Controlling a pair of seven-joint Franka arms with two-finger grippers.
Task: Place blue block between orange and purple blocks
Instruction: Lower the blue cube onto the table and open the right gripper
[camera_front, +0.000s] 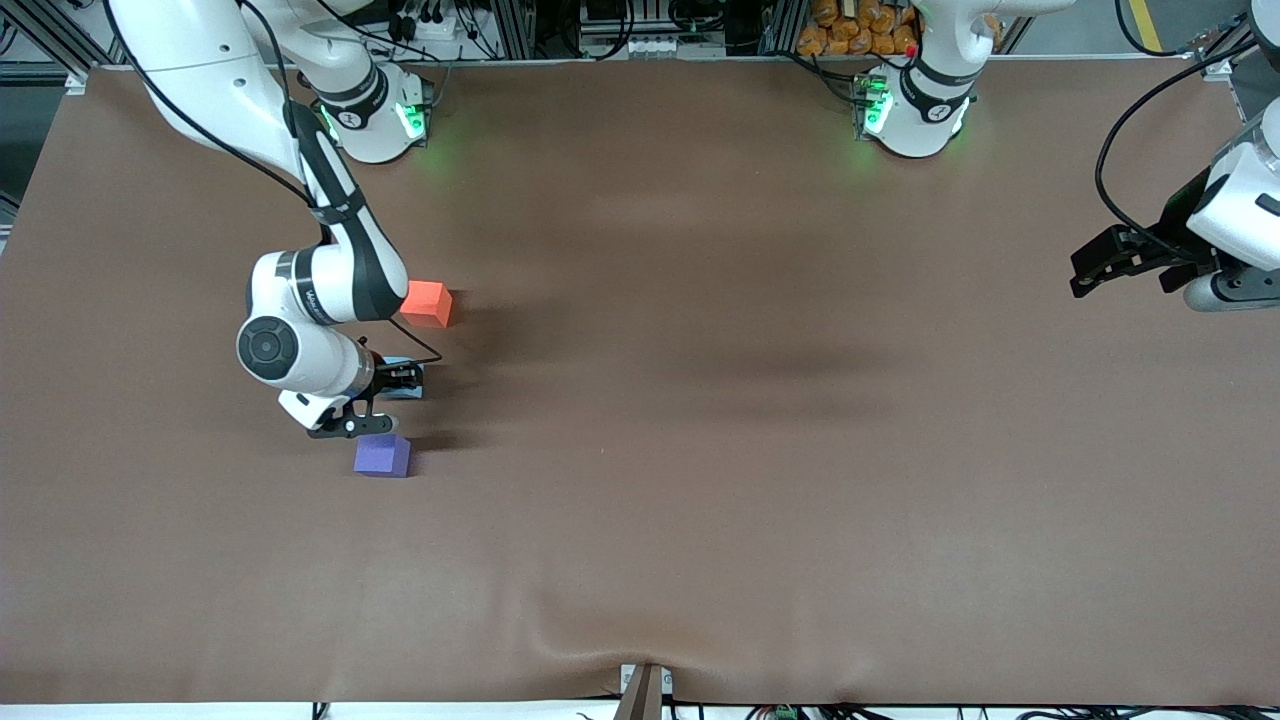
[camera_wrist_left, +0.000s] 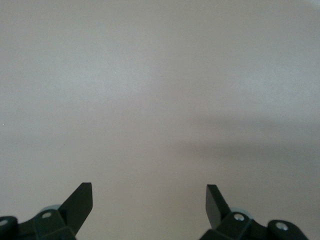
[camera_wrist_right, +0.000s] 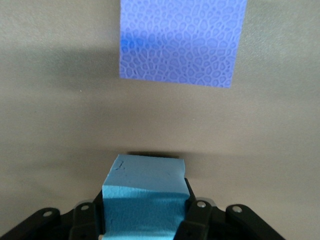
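a: brown cloth covers the whole worktop (camera_front: 700, 450), and three cubes sit toward the right arm's end of it. where is the blue block (camera_front: 405, 381)?

b: it is clamped in the right pincer (camera_front: 400, 380), low over the worktop, in the gap between the orange block (camera_front: 428, 302) and the purple block (camera_front: 382, 456). in the front view only a sliver of light blue shows past the black fingers and the arm's white wrist.

a: does the right wrist view show the grip?

b: yes. the blue block (camera_wrist_right: 144, 197) fills the space between the two black fingers, which press on its opposite sides, so that pincer (camera_wrist_right: 145, 220) is closed on it. the purple block (camera_wrist_right: 183, 41) lies on the cloth just ahead of it, apart from it, with a strip of bare cloth between them.

a: is the blue block touching the cloth?

b: i cannot tell. a thin dark shadow lies right under its leading edge, but the contact itself is hidden.

a: how do the other two cubes lie?

b: the orange block is farther from the front camera, partly tucked beside the right arm's elbow. the purple block is nearer to that camera. the two are apart, and neither touches the blue one.

a: and the left arm?

b: it waits at its own end of the table, its left pincer (camera_front: 1120, 262) up over bare cloth. in the left wrist view its fingers (camera_wrist_left: 80, 202) stand wide apart with nothing between them, only plain cloth below.
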